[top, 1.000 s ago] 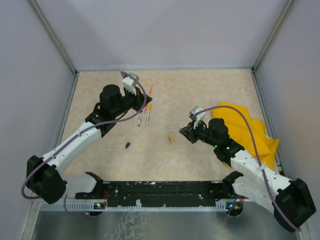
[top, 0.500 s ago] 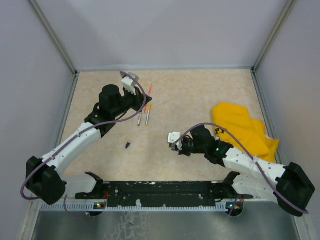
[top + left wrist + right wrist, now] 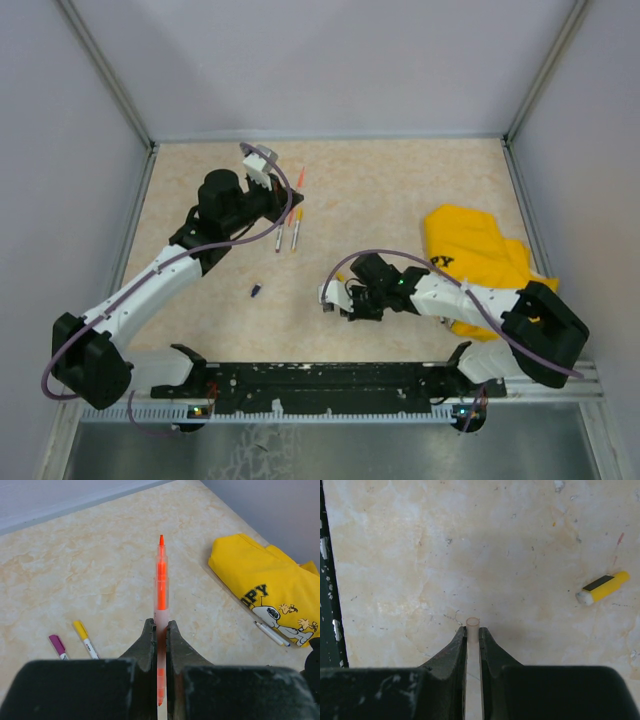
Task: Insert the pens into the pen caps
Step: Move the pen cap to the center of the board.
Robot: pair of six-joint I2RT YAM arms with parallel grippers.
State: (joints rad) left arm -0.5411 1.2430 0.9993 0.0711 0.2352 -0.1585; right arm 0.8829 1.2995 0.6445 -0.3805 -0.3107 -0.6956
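My left gripper (image 3: pixel 160 625) is shut on an orange-pink pen (image 3: pixel 161 580) whose bare tip points away from it; in the top view the left gripper (image 3: pixel 290 203) hovers at the far middle. My right gripper (image 3: pixel 472 630) is shut on a pale translucent pen cap (image 3: pixel 472 624), open end forward, low over the table; in the top view the right gripper (image 3: pixel 335 300) is at the near middle. A yellow cap (image 3: pixel 602 587) lies to its right. Two pens, one with a purple end (image 3: pixel 59 646) and one with a yellow end (image 3: pixel 85 639), lie below the left gripper. A dark blue cap (image 3: pixel 256 291) lies alone.
A yellow cloth (image 3: pixel 480 260) lies crumpled at the right, with a white pen (image 3: pixel 270 633) beside its edge. A black rail (image 3: pixel 320 378) runs along the near edge, close behind my right gripper. Grey walls enclose the table.
My right arm has swung left and toward the near edge, from beside the yellow cloth to the near middle. The left arm has not moved.
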